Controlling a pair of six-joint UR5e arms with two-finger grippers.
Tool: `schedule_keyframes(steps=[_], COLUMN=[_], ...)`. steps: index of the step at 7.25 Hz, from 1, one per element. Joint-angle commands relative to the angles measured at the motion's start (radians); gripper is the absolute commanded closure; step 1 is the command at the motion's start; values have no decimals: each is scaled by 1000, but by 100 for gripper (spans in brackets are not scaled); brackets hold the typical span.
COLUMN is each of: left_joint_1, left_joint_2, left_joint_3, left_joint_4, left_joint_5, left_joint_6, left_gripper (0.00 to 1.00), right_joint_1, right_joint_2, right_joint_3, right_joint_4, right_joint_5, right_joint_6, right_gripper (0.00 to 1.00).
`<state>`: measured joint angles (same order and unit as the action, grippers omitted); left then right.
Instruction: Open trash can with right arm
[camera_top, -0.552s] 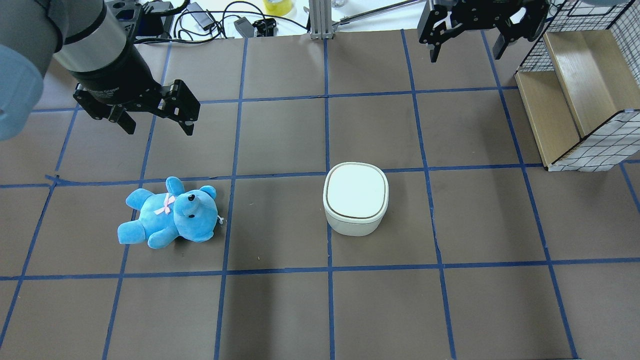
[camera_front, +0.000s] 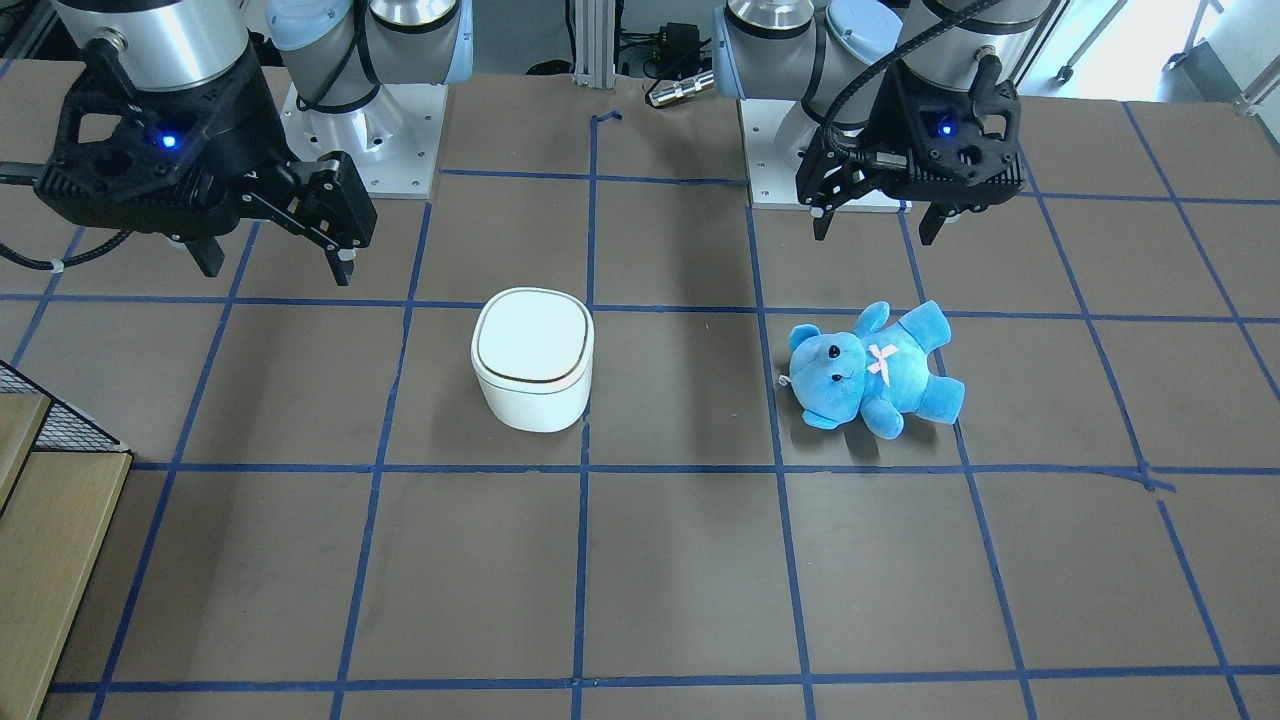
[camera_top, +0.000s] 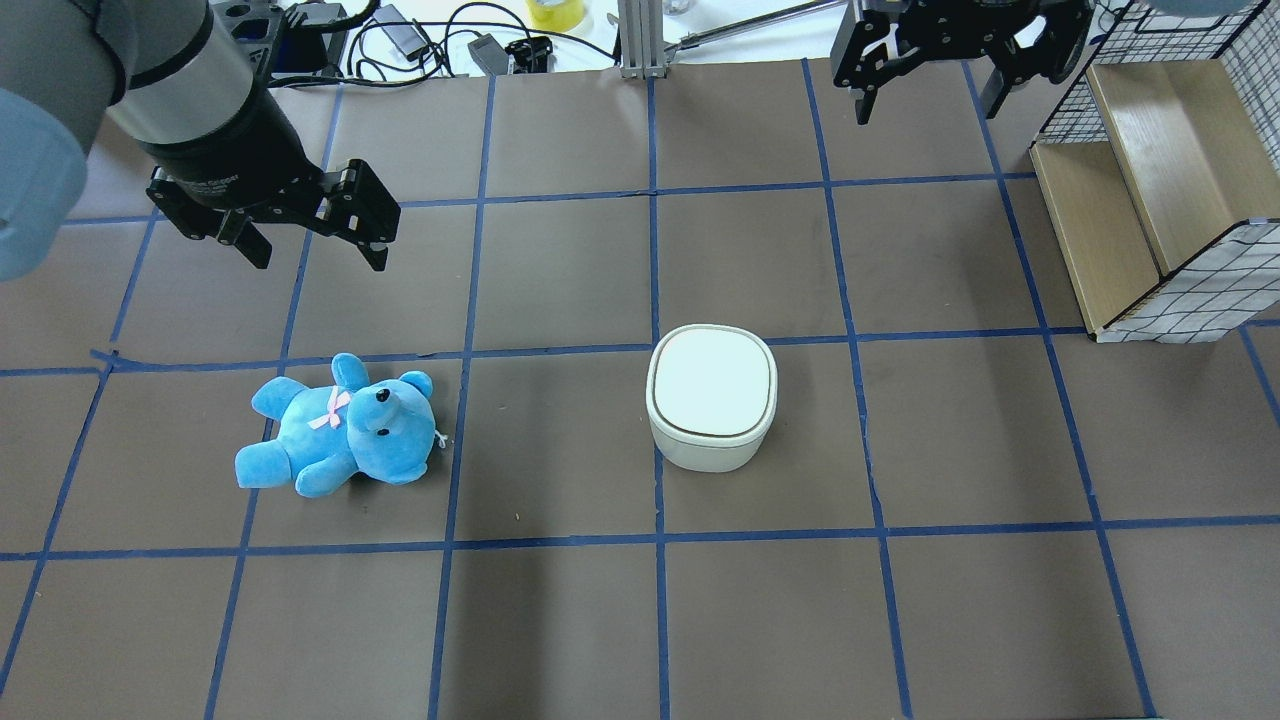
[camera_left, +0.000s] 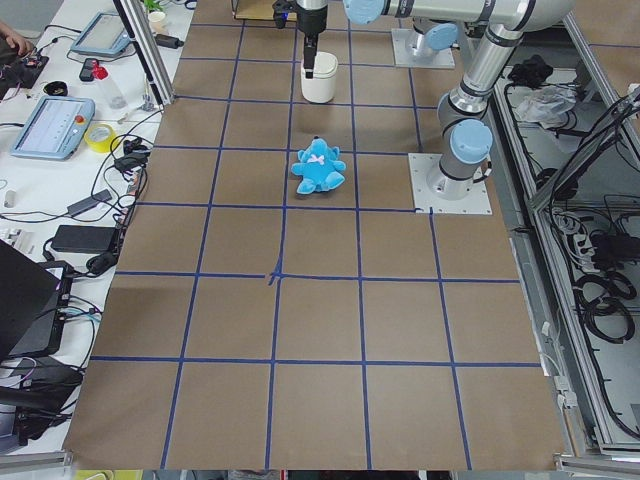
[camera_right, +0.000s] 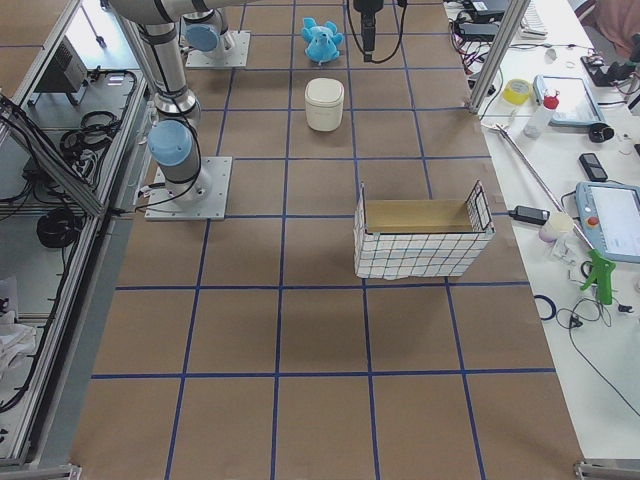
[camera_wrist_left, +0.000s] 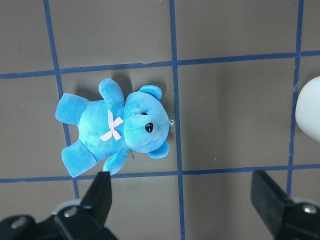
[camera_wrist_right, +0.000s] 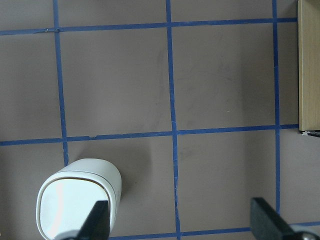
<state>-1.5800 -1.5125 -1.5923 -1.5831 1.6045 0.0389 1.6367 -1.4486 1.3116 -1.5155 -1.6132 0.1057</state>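
The brown paper tabletop (camera_top: 560, 620), gridded in blue tape, carries everything. The silver and light-blue right arm (camera_front: 150, 40) points straight down; its black two-finger right tool (camera_top: 928, 105) is spread wide and holds nothing. The small white rounded-square plastic trash can (camera_top: 712, 395) stands upright, lid down and facing up. It sits well apart from that tool, robot-ward and toward the left tool (camera_top: 316, 258), likewise spread, near the blue plush teddy bear (camera_top: 340, 428).

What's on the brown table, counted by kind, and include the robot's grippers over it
Trash cans: 1, the white trash can, lid shut
Soft toys: 1, the blue teddy bear
Crates: 1, the wire-sided wooden crate
Grippers: 2, the left gripper and the right gripper, both open and holding nothing
Total: 5
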Motion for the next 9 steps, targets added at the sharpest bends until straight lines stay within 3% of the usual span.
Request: schedule_keyframes(steps=[1,2,3,5,6,9], left_joint_1=[0,0,0,0,0,0], left_joint_2=[0,0,0,0,0,0], left_joint_3=[0,0,0,0,0,0], left_joint_4=[0,0,0,0,0,0], left_joint_5=[0,0,0,0,0,0], left_joint_6=[1,1,1,-1,1,-1], left_gripper=[0,0,0,0,0,0], right_joint_1=[9,58,124,182,189,190], right_joint_2=[23,27,39,59,59,57], right_joint_3=[15,55,111,330,410,478], right_joint_4=[-47,-110,-188,-473,-530,-481], right_joint_5=[63,59,49,6,4,21], right_joint_6=[8,35,89,179,183,196], right_gripper=[52,78,79,86,87,85])
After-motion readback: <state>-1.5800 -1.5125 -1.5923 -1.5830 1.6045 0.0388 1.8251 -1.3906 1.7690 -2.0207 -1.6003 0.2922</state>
